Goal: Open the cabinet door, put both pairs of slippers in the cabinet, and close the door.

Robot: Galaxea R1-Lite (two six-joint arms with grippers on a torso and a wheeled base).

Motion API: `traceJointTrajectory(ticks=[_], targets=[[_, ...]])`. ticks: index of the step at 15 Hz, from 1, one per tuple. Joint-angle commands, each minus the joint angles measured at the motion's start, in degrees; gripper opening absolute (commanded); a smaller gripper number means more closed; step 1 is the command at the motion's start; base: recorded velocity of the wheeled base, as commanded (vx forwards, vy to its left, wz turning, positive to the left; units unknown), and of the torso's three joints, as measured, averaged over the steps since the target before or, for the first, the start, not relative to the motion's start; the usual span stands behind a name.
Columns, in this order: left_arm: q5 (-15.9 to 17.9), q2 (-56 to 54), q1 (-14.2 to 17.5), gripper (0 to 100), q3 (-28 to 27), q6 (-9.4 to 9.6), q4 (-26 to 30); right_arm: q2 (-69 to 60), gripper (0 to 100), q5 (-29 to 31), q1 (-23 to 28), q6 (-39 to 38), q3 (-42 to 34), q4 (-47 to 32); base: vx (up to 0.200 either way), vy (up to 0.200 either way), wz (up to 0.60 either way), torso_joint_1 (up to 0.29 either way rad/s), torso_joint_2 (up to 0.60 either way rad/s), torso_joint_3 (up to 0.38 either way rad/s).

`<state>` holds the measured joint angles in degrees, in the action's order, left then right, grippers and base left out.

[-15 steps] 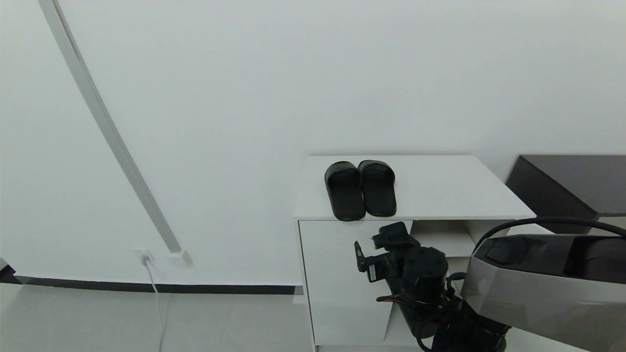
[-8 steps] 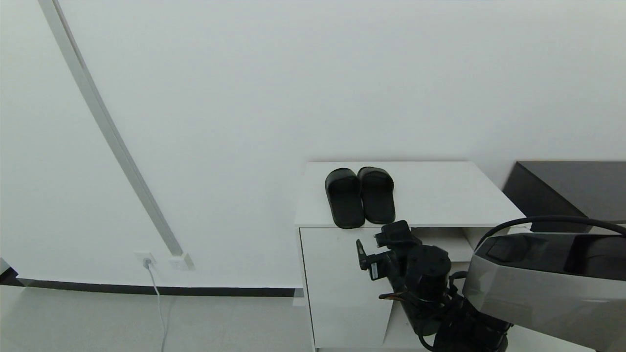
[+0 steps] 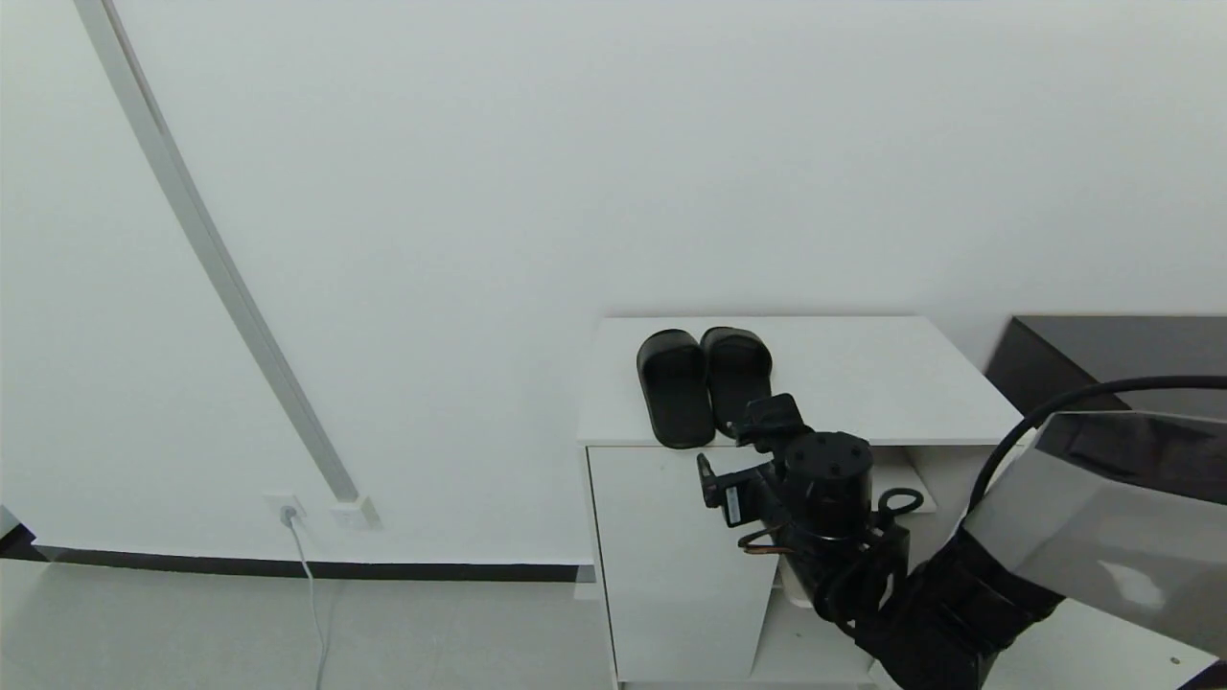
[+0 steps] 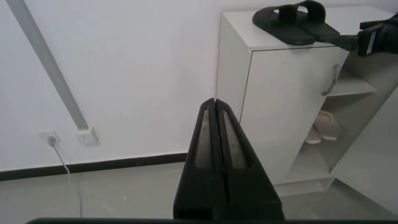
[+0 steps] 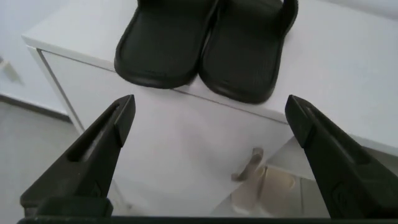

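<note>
A pair of black slippers (image 3: 705,383) lies side by side near the front edge of the white cabinet's top (image 3: 863,374). My right gripper (image 3: 736,441) hangs open just in front of that edge, level with the slippers' heels (image 5: 205,43), its fingers (image 5: 93,162) spread wide with nothing between them. The cabinet's left door (image 3: 671,556) with its handle (image 4: 331,79) faces me, and the right half shows open shelves. A beige pair of slippers (image 4: 323,124) rests on a lower shelf. My left gripper (image 4: 216,134) is shut and holds nothing, off to the cabinet's left.
A wall socket with a white cable (image 3: 283,508) sits low on the wall left of the cabinet. A dark piece of furniture (image 3: 1102,355) stands to the cabinet's right. Bare floor (image 3: 288,632) lies left of the cabinet.
My right arm has shifted, keeping the open gripper near the top's front edge by the black slippers. The head camera shifted slightly at first.
</note>
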<state>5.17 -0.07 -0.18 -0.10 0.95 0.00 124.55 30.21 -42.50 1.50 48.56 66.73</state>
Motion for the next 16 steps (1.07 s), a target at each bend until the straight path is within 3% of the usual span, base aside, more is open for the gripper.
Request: traceJointTrajectory(ticks=[1, 3, 5, 8, 12, 16], targets=[[0.02, 0.07, 0.01, 0, 0.01, 0.02, 0.0, -6.43, 100, 0.03, -0.22, -6.25, 7.08, -12.5, 0.0, 0.0, 0.0, 0.0, 0.0, 0.0], [0.02, 0.07, 0.01, 0, 0.01, 0.02, 0.0, -7.92, 100, 0.64, -0.48, -10.73, 13.41, -24.98, 0.0, 0.0, 0.0, 0.0, 0.0, 0.0], [0.02, 0.07, 0.01, 0, 0.01, 0.02, 0.0, -8.71, 100, 1.26, -0.48, -11.78, 16.66, -29.64, 0.0, 0.0, 0.0, 0.0, 0.0, 0.0], [0.1, 0.07, 0.01, 0, 0.01, 0.1, 0.0, -8.27, 100, 2.93, -0.48, -11.78, 17.63, -29.91, 0.0, 0.0, 0.0, 0.0, 0.0, 0.0], [0.1, 0.07, 0.01, 0, 0.01, 0.1, 0.0, -5.72, 100, 3.01, -0.48, -12.93, 14.55, -27.88, 0.2, 0.0, 0.0, -0.004, 0.0, 0.006], [0.02, 0.07, 0.01, 0, 0.01, 0.1, 0.0, -0.27, 100, 2.93, -0.13, -12.57, 13.76, -21.12, 0.2, 0.0, 0.0, 0.013, 0.0, 0.002]])
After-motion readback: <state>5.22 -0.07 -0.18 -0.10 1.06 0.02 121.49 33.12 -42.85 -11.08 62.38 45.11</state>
